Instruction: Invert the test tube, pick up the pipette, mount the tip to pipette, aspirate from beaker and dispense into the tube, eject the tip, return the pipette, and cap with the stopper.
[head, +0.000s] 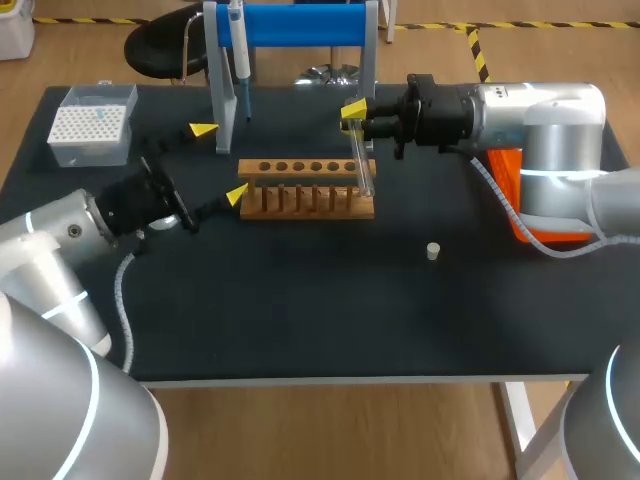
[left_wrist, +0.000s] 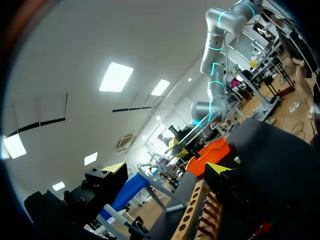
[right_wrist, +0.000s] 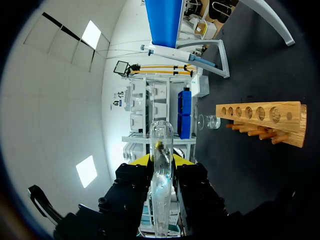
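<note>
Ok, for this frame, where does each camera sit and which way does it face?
Head view: above and behind, looking down on the black table; both arms enter from the sides.
Left wrist view: on the left arm, tilted up towards the ceiling; open left gripper shows.
Right wrist view: along the right gripper, shut on the clear glass test tube.
All three share the wooden tube rack.

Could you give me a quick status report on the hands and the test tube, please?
Left hand open, empty, by rack's left end. Right hand shut on test tube at rack's right end. Stopper lies well clear of rack.
</note>
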